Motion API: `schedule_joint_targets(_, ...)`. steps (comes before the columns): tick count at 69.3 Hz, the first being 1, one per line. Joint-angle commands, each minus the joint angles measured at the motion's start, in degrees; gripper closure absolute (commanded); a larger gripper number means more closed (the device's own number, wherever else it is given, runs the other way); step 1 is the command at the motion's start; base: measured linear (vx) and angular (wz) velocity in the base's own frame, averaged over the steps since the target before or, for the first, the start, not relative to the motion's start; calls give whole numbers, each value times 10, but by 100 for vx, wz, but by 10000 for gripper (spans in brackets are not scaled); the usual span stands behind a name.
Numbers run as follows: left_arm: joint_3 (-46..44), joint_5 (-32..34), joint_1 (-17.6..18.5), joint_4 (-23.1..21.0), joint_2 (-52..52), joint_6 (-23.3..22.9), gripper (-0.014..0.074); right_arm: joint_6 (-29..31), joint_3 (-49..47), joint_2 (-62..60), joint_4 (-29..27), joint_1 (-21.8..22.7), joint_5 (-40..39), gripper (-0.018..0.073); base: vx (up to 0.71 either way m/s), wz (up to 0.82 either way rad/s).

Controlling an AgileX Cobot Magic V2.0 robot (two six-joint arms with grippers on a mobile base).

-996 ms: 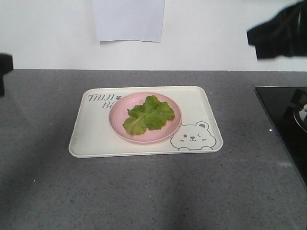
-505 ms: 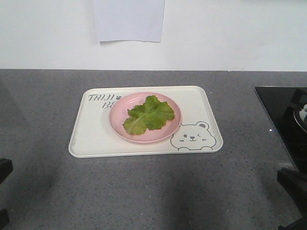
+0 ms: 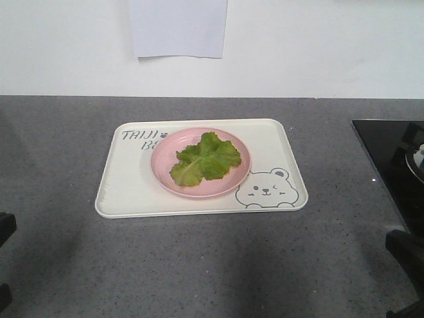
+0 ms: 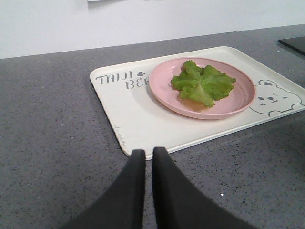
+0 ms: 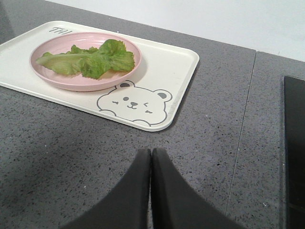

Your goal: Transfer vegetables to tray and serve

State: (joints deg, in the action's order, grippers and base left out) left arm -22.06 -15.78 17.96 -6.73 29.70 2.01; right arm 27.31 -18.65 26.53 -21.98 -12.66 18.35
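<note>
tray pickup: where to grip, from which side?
Likely the two short ends of the tray, one gripper each, coming in low from left and right. It lies flat, its raised rim gives the jaws an edge, and the plate with lettuce sits mid-tray, so lift level.

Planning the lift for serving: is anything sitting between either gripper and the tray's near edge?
Nothing visible. Bare grey counter lies between the left gripper and the tray, and between the right gripper and the tray's bear corner. The lettuce sits on the pink plate on the tray.
</note>
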Motion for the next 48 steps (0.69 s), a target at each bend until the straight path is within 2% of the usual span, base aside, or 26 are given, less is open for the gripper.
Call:
schedule_joint_targets(1,-17,44,2,-7,1,-3,583,2,-16,2,-4,2,-38,565,0,0)
schedule_joint_targets(23,-17,44,2,-6,1,-1,582,3,-16,2,-4,2,-38,565,0,0)
schedule_joint_targets(30,-7,47,1,23,-19,17,582,3,-16,2,-4,2,-38,565,0,0)
schedule_joint_targets(35,20,75,-10,43,-45,15,582,2,-16,2,-4,2,-39,565,0,0)
schedule_joint_targets(43,89,172,-47,37,-99,11,582,2,-16,2,-9,2,-38,565,0,0)
schedule_joint_targets(48,135,206,-79,37,-137,-5,582,2,-16,2,-10,2,-38,565,0,0)
